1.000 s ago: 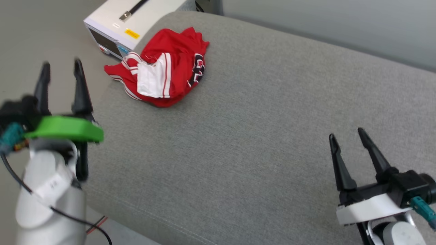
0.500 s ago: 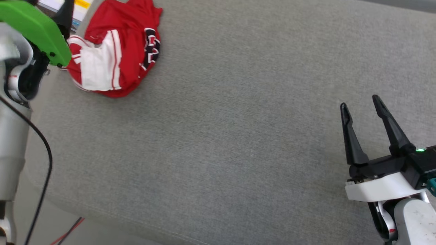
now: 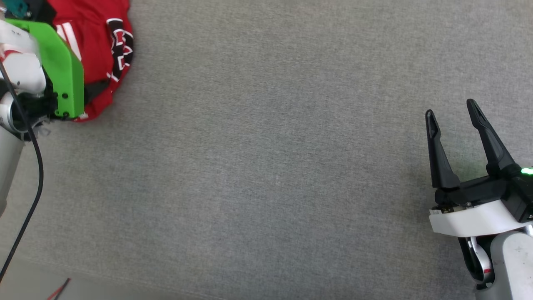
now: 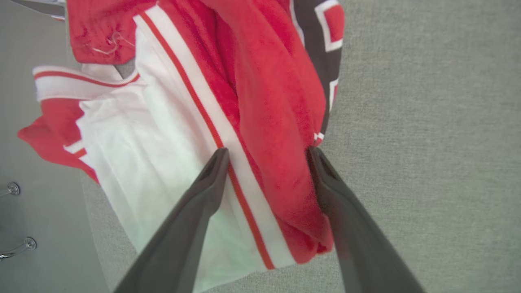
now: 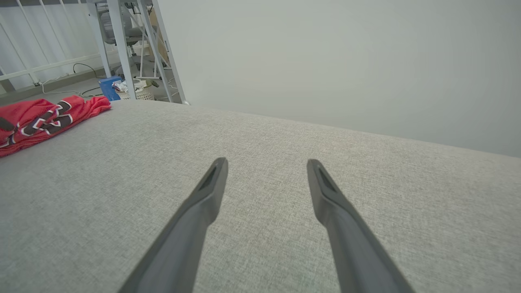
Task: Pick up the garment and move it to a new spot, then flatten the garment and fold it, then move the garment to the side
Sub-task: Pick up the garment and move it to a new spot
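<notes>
The garment [image 3: 100, 37], a crumpled red shirt with white panels and a black print, lies at the top left of the head view on the grey cushioned surface [image 3: 270, 166]. My left arm's green bracket [image 3: 62, 71] covers part of it. In the left wrist view my left gripper [image 4: 266, 150] is open right over the garment [image 4: 260, 81], its fingers on either side of a red fold beside a white striped panel. Whether they touch the cloth I cannot tell. My right gripper [image 3: 450, 107] stands open over bare cushion at the lower right, far from the garment [image 5: 44, 120].
The cushion's left edge drops to a grey floor [image 4: 32, 228] just beside the garment. Beyond the far edge stand white metal legs [image 5: 122, 49], a small basket [image 5: 136, 91] and a plain pale wall [image 5: 346, 61]. Wide bare cushion lies between the two grippers.
The head camera has swung, sending the garment to the picture's top left corner. My left arm has reached down over the garment. The right gripper stays open in much the same place.
</notes>
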`<state>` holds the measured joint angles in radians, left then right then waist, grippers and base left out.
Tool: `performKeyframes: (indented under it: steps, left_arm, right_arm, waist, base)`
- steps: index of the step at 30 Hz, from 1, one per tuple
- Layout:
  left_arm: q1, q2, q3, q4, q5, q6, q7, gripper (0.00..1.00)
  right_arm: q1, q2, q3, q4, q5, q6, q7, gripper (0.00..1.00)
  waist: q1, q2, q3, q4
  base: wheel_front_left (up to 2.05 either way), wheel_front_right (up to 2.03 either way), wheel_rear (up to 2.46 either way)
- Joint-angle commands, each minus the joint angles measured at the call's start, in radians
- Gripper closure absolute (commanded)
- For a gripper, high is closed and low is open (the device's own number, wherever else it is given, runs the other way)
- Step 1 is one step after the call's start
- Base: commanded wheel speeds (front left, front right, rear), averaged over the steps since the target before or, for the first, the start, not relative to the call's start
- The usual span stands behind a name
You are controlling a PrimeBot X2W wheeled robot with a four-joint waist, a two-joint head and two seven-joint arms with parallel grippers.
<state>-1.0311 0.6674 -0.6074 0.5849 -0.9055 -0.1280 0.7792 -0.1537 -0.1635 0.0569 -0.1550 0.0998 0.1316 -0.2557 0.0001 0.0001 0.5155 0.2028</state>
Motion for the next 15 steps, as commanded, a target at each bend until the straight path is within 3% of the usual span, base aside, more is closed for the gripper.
performKeyframes:
  steps: [1, 8, 10, 11, 15]
  left_arm:
    - [0.01, 0.006, -0.014, 0.022, -0.005, -0.003, 0.008, 0.0]
    - [0.062, -0.028, -0.085, 0.137, -0.022, -0.003, 0.004, 0.0]
    - [0.061, -0.03, -0.098, 0.145, -0.022, -0.003, -0.027, 0.92]
    - [0.059, -0.028, -0.107, 0.145, -0.018, -0.003, -0.043, 1.0]
    - [0.023, -0.006, -0.134, 0.117, -0.002, -0.003, -0.155, 1.0]
  right_arm:
    - [-0.021, -0.004, 0.0, -0.005, 0.0, -0.001, -0.006, 0.0]
    - [-0.025, -0.006, -0.001, 0.002, 0.003, -0.001, -0.006, 0.0]
    - [-0.02, -0.005, -0.006, 0.005, 0.002, -0.001, -0.006, 0.0]
    - [-0.017, -0.005, -0.008, 0.007, 0.002, -0.001, -0.006, 0.0]
    - [-0.003, -0.001, -0.013, 0.013, 0.004, -0.001, -0.006, 0.0]
  waist:
    - [-0.0001, -0.0001, 0.031, -0.028]
    - [-0.0001, -0.0001, 0.041, -0.036]
    - [-0.0001, -0.0001, 0.033, -0.033]
    - [-0.0001, -0.0001, 0.026, -0.03]
    - [-0.0001, -0.0001, -0.021, -0.016]
  base:
    - [0.0, 0.0, 0.0]
    - [0.0, 0.0, 0.0]
    - [0.0, 0.0, 0.0]
    - [0.0, 0.0, 0.0]
    - [0.0, 0.0, 0.0]
